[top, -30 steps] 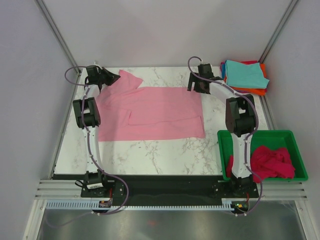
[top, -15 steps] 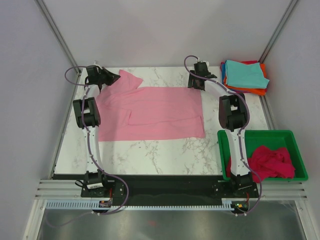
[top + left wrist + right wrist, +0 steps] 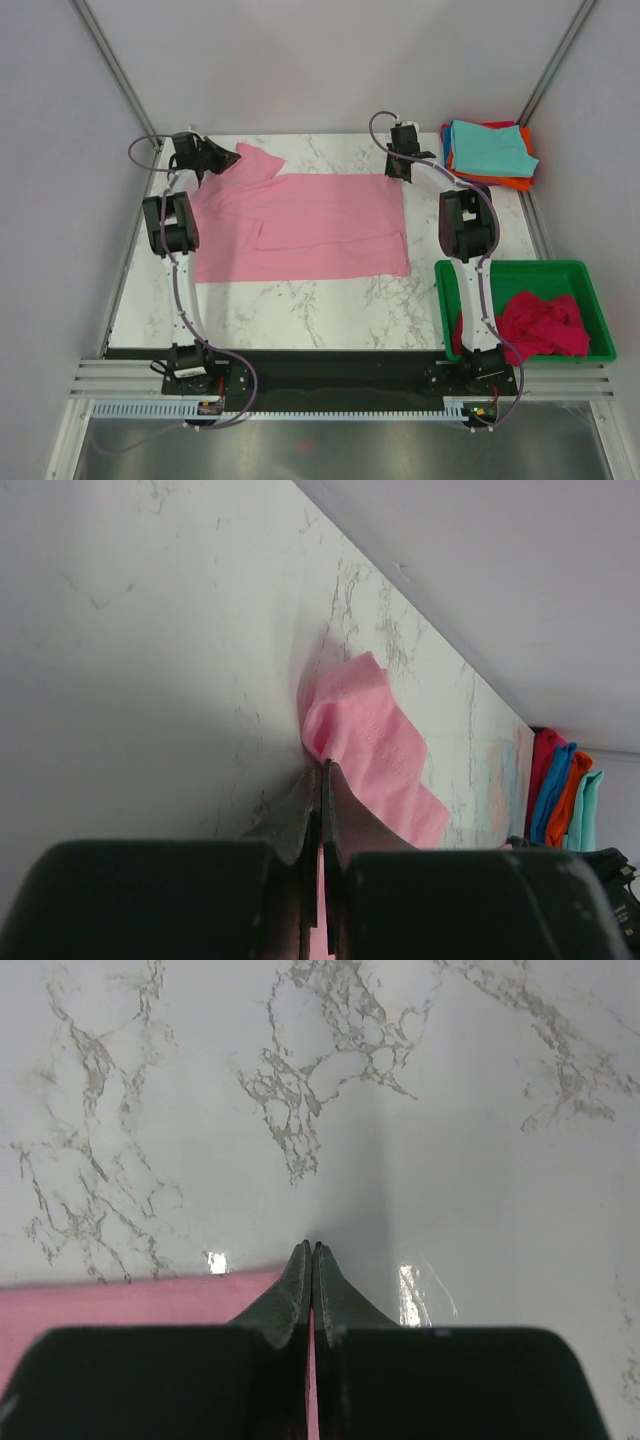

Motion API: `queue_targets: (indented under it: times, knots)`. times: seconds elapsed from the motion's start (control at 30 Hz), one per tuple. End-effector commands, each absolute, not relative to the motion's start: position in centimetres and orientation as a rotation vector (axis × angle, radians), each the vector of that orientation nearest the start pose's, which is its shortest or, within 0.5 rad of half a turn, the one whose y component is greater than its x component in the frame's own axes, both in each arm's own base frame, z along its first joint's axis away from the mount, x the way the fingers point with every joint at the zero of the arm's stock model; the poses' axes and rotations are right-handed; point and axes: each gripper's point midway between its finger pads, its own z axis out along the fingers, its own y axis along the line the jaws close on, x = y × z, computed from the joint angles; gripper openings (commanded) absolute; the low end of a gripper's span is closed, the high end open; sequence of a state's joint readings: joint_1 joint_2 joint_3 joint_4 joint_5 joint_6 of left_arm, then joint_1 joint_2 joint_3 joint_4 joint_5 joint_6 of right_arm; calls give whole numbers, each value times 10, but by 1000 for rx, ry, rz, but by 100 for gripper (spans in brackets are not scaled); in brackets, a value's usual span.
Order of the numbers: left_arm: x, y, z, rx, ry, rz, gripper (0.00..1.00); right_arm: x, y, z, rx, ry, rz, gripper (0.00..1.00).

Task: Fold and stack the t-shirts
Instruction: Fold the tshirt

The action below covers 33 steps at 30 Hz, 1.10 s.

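A light pink t-shirt (image 3: 310, 225) lies spread flat on the marble table. My left gripper (image 3: 236, 157) is shut on the shirt's far left corner, where a pink fold (image 3: 365, 735) bunches just past its tips (image 3: 321, 768). At the far right corner my right gripper (image 3: 401, 172) is shut on the pink hem (image 3: 130, 1300), with pink cloth showing between its tips (image 3: 311, 1248). A stack of folded t-shirts (image 3: 488, 152), teal on top over orange, blue and red, sits at the far right corner of the table. A crumpled magenta t-shirt (image 3: 543, 325) lies in the bin.
The green plastic bin (image 3: 520, 272) stands at the near right beside the right arm's base. The folded stack's edges (image 3: 560, 790) show at the right of the left wrist view. Bare marble (image 3: 320, 310) lies between the shirt and the arm bases.
My right gripper has moved to the shirt's far right corner and shut on the hem. The left gripper has stayed shut on its corner.
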<state>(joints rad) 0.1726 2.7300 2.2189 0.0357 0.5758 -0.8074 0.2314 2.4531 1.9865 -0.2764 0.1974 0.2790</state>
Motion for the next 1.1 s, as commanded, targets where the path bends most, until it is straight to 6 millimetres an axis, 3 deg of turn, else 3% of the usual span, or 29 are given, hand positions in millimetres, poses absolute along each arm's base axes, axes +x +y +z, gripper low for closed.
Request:
queue_targets:
  times: [0.0,0.03,0.07,0.1,0.17,0.2,0.27,0.3,0.37,0.4,0.43,0.47,0.5,0.53,0.57,0.6,0.7,0.73,0.83,0.9,0.93,1.0,1.07]
  knots:
    - [674,-2,71,-610,2007,-946,2,609,136,39,66,2309,111,0]
    - [671,-1,79,-590,2005,-932,2,608,136,46,60,2301,120,0]
    - [665,-1,105,-570,1985,-913,2,605,136,49,53,2299,124,0]
    - [662,-1,115,-547,1979,-901,2,604,137,68,51,2267,140,0]
    - [651,-1,128,-507,1992,-867,2,596,137,74,39,2253,150,0]
    - [646,-2,155,-455,1970,-845,2,594,137,96,37,2216,162,0]
    - [634,-2,159,-447,1992,-826,2,584,139,99,26,2212,191,0]
    - [627,-3,184,-416,1964,-815,2,580,139,115,25,2186,207,0]
    - [613,-5,184,-401,1980,-802,2,569,142,114,15,2197,234,0]
    - [608,-5,188,-398,1983,-799,2,564,142,128,17,2172,248,0]
    - [600,-6,205,-381,1962,-794,2,560,141,131,22,2169,254,0]
    - [591,-9,197,-393,1988,-799,2,551,140,123,21,2185,259,0]
    - [584,-10,197,-397,1996,-798,2,545,140,137,21,2162,270,0]
    - [575,-11,215,-375,1974,-790,2,540,138,138,31,2162,274,0]
    - [564,-12,204,-390,2002,-785,2,530,137,129,33,2180,273,0]
    - [557,-12,207,-378,2002,-774,2,524,135,141,38,2159,278,0]
    - [526,-14,211,-377,2013,-732,2,504,129,143,48,2159,273,0]
    - [517,-14,210,-373,2018,-717,2,494,127,134,48,2181,268,0]
    - [488,-13,210,-366,2024,-671,2,479,124,142,50,2167,276,0]
    - [469,-10,209,-367,2025,-631,2,466,121,141,48,2176,277,0]
    - [459,-6,198,-394,2046,-607,2,458,120,133,46,2193,278,0]
    - [447,0,207,-392,2023,-577,2,450,119,133,46,2195,285,0]
    - [435,8,200,-415,2028,-553,2,439,117,127,48,2211,284,0]
